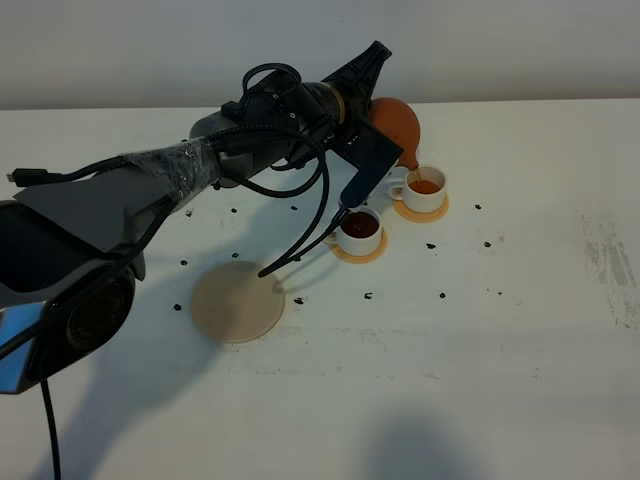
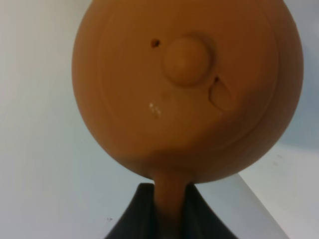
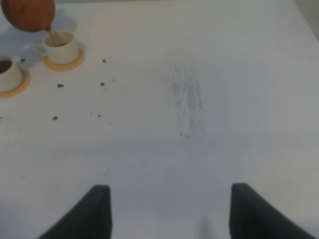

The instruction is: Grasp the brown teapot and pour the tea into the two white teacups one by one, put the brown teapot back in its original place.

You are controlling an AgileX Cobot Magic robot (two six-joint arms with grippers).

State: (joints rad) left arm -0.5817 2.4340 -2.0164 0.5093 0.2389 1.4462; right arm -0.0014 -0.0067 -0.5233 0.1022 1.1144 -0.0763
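exterior high: brown teapot (image 1: 400, 122) mostly behind left arm (image 1: 250, 150), handle and lid hidden | left wrist: brown teapot blurred, clipped by frame edge; left gripper (image 2: 168, 216) fingers cut off | right wrist: brown teapot and dark-tea teacup (image 3: 9, 74) clipped at frame edge; right gripper (image 3: 167, 211) fingers cut off | dark specks (image 1: 430, 245): too small to identify

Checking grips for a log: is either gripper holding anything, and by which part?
The left gripper holds the brown teapot by its loop handle, clamped between its jaws. The right gripper is open and holds nothing.
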